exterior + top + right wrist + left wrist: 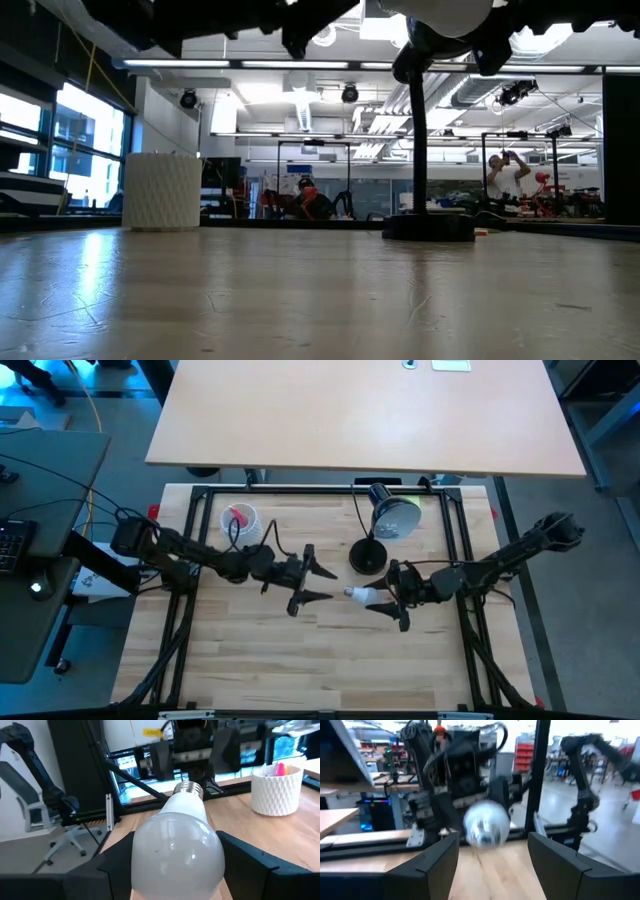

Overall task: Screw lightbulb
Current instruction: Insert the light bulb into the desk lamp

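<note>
Lightbulb, held by its glass in the closed right gripper above mid-surface, screw base toward the open, empty left gripper; a loose hold on smooth glass could drop it before the lamp.

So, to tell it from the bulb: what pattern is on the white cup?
A raised diamond weave on the cup, clearest in the right wrist view.
</note>
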